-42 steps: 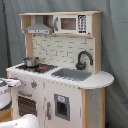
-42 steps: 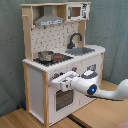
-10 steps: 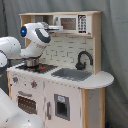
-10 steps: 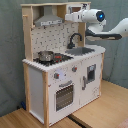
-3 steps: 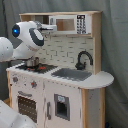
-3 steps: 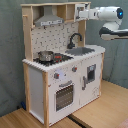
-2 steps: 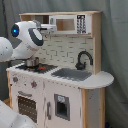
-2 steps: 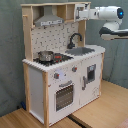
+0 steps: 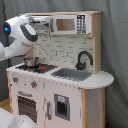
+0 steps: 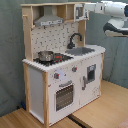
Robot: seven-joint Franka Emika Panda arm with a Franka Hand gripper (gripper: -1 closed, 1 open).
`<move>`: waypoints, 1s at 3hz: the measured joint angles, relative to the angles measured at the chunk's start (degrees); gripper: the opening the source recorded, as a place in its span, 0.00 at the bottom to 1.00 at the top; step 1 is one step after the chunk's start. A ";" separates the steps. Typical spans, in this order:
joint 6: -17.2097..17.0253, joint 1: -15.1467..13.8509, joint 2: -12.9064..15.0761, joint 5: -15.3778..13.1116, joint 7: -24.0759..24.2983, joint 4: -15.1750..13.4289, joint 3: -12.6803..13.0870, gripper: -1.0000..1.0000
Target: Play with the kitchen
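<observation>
Kitchen [image 9: 60, 85] fills both exterior views: a tall white and light-wood toy unit standing on a wooden floor [image 10: 100, 112] before a grey curtain [image 9: 115, 45]. Its lower front carries an oven door [image 10: 63, 96] with a slatted window, knobs above it, and a second small door [image 10: 90, 73] with a dark panel. The countertop holds a black hob [image 9: 35, 66] on the first exterior view's left and a grey sink [image 9: 71, 74] beside it, with a curved black faucet [image 9: 83, 59] rising at the sink's back edge. A small metal pot [image 10: 45, 55] sits on the hob. Behind these runs a pale tiled backsplash [image 9: 55, 47]. Above it are a grey range hood [image 10: 49, 20] and an upper shelf with a toy microwave [image 9: 70, 24].

The white robot arm [image 9: 20, 35] reaches in at the level of the upper shelf, from the first exterior view's left and from the second exterior view's right. Its pincer [image 10: 86, 8] lies at the shelf's end near the microwave; whether it is apart or together I cannot tell.
</observation>
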 joint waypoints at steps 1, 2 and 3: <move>0.00 -1.53 -3.95 0.00 3.96 1.20 2.04 1.00; 0.01 -3.91 -6.96 0.03 9.08 1.84 4.00 1.00; 0.01 -6.54 -9.58 0.04 14.37 2.01 5.24 1.00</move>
